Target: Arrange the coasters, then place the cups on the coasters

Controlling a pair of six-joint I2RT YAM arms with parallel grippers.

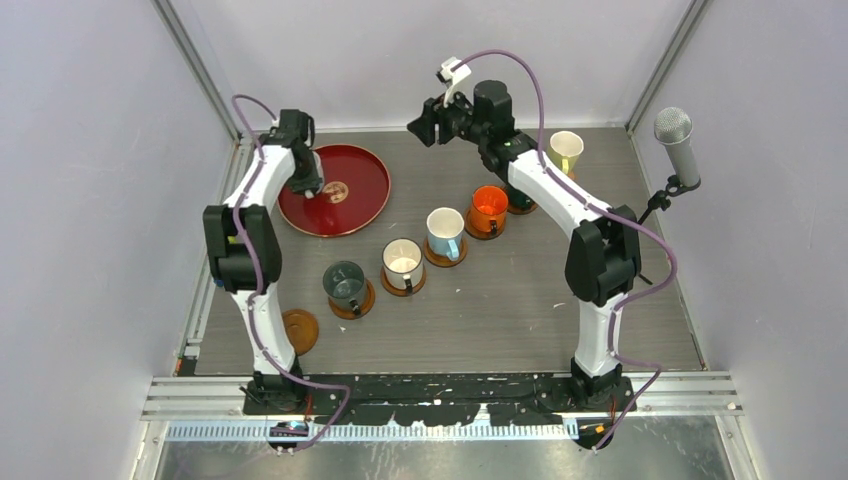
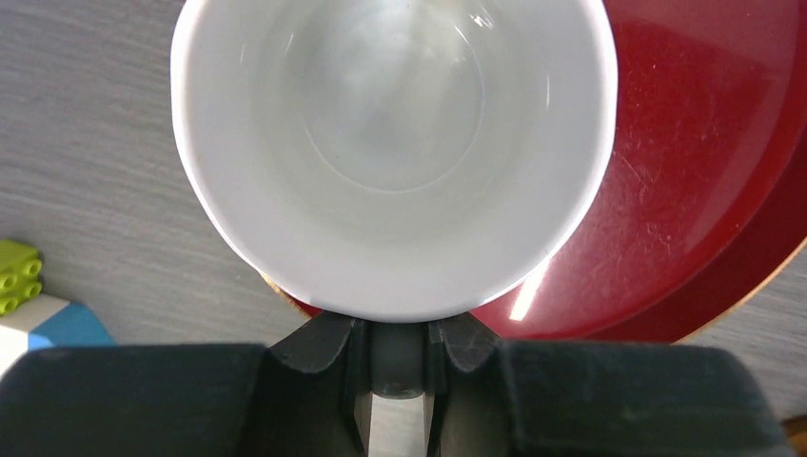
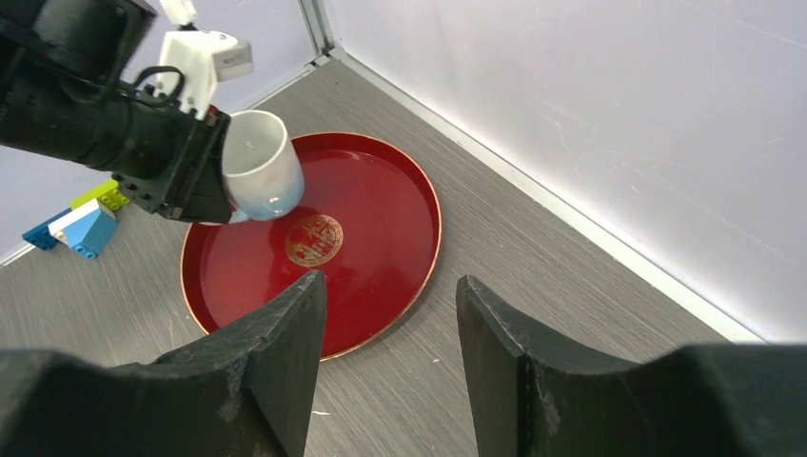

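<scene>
Left hand point(image 2: 395, 345) clamped shut, arm stretched forward; right hand point(image 3: 387, 324) raised, fingers point(image 3: 276, 362) apart

Pale lavender walls point(image 1: 90, 150), grey woodgrain tabletop point(image 1: 480, 320)

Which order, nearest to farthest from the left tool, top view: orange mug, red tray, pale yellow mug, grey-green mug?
1. red tray, under the left tool
2. grey-green mug, front
3. orange mug, centre
4. pale yellow mug, back right

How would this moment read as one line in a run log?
left hand: shut on white cup at red tray | right hand: open, empty | one coaster: bare
</scene>
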